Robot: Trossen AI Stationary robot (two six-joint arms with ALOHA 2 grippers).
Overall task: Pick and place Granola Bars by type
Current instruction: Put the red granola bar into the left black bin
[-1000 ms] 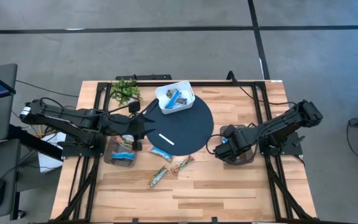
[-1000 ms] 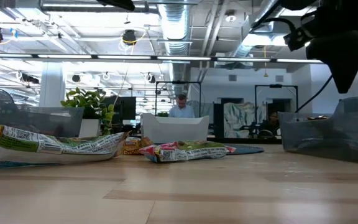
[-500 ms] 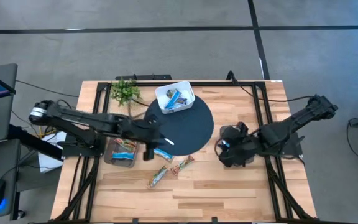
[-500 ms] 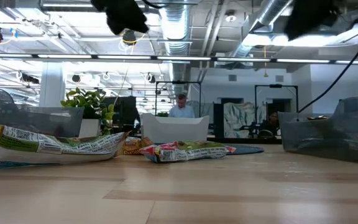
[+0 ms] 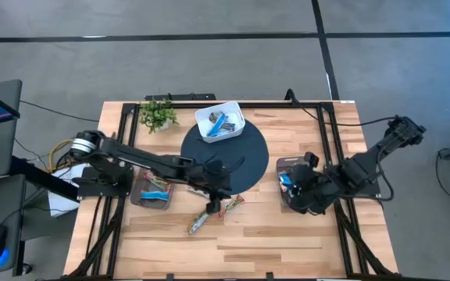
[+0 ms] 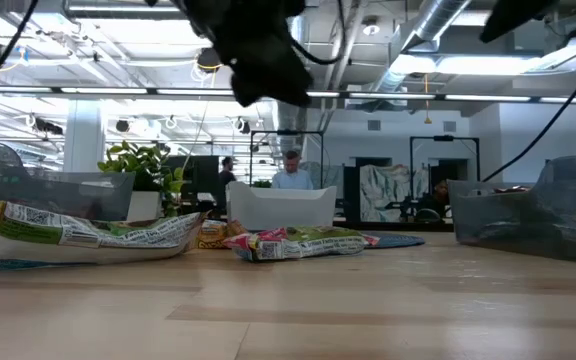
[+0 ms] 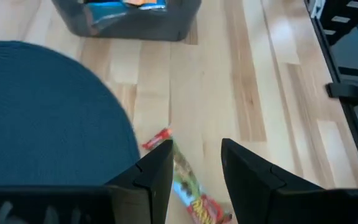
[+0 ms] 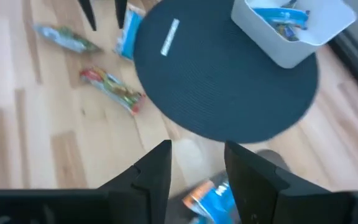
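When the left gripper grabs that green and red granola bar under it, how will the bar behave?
The green and red granola bar looks flat with a crinkly wrapper, so it's likely light and may slide on the wooden table. The part-open left gripper is still well above it; the wrapper ends will probably flex.

The high view looks straight down on the whole bench [image 5: 287, 234] and the grey floor around it, from well above. The low view sits at bench-top level, very near the wrapped bars [image 6: 78, 232], facing level into the room behind. The left wrist view looks steeply down between its own fingers [image 7: 157, 168] at the green and red granola bar beside the round dark mat [image 7: 42, 118]. The right wrist view also looks down, on the same mat and the white box [image 8: 291, 31], which the high view shares.
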